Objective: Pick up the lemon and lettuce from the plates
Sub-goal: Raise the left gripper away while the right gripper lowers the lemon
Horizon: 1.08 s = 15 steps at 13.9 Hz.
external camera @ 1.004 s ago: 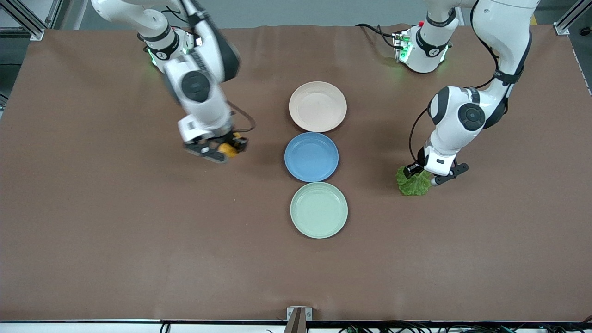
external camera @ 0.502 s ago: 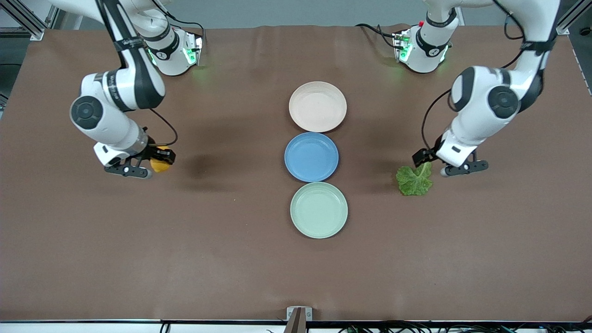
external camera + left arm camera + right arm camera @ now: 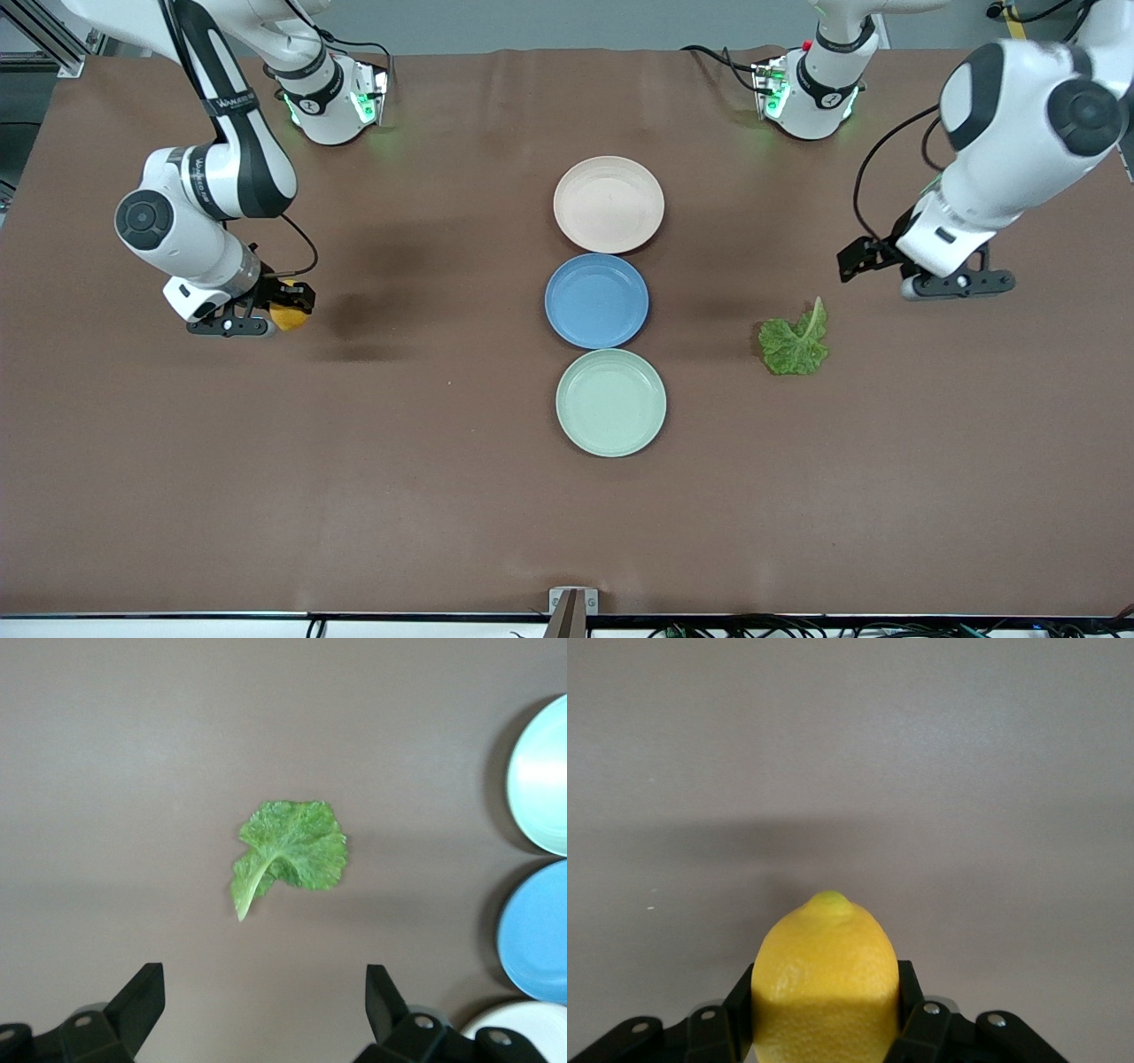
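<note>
My right gripper [image 3: 266, 315] pinches the lemon [image 3: 288, 316] low over the tabletop [image 3: 443, 532], at nine o'clock from the plates [image 3: 610, 403]. The lettuce [image 3: 794, 341] lies flat at three o'clock; my left gripper [image 3: 921, 270], fingers spread, hangs near it.

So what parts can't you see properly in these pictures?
- Lemon: right wrist view cuts off its lower part at the picture edge; the right gripper hides much of it in the front view.
- Underside of the lemon: neither view shows it.
- Left gripper: left wrist view shows only the finger ends; the rest is cut off.
- Beige-pink plate: only a sliver shows in the left wrist view.
- Underside of the lettuce: hidden, lying flat.
</note>
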### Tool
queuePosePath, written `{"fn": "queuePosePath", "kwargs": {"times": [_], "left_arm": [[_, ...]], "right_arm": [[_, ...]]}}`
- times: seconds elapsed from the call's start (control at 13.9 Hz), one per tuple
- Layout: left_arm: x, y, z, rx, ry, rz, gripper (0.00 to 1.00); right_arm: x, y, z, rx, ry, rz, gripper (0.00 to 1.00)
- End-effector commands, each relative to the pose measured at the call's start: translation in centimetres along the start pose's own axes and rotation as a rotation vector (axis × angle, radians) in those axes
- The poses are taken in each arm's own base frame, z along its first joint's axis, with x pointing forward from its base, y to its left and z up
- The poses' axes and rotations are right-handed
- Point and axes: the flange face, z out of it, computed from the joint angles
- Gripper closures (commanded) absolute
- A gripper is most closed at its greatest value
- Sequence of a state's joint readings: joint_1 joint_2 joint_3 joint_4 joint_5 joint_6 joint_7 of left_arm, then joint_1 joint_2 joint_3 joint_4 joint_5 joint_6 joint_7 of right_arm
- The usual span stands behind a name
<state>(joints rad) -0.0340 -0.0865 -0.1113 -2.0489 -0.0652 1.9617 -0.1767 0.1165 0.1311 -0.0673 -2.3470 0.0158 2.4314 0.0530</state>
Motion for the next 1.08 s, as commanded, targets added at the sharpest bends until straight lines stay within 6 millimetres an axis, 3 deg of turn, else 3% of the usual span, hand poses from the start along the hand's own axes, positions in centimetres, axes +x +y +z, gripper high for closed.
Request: {"fn": "queuePosePath", "kwargs": {"times": [0.0,0.43,0.79,1.0], "left_arm": [[0.9,0.0,-4.1,0.016,-0.003,0.016,0.0],[1.2,-0.4,-9.8,0.009,0.019,0.007,0.0],[2.4,-0.2,-13.8,-0.008,0.1,-0.007,0.0],[3.9,0.1,-14.0,-0.015,0.114,-0.003,0.0]], "right_arm": [[-0.7,0.4,2.9,0.004,0.02,-0.017,0.99],[-0.7,0.2,7.4,-0.002,0.035,-0.021,0.99],[-1.3,-0.3,8.0,-0.002,0.018,-0.033,0.99],[-1.3,-0.6,8.0,-0.001,0.017,-0.039,0.98]]}}
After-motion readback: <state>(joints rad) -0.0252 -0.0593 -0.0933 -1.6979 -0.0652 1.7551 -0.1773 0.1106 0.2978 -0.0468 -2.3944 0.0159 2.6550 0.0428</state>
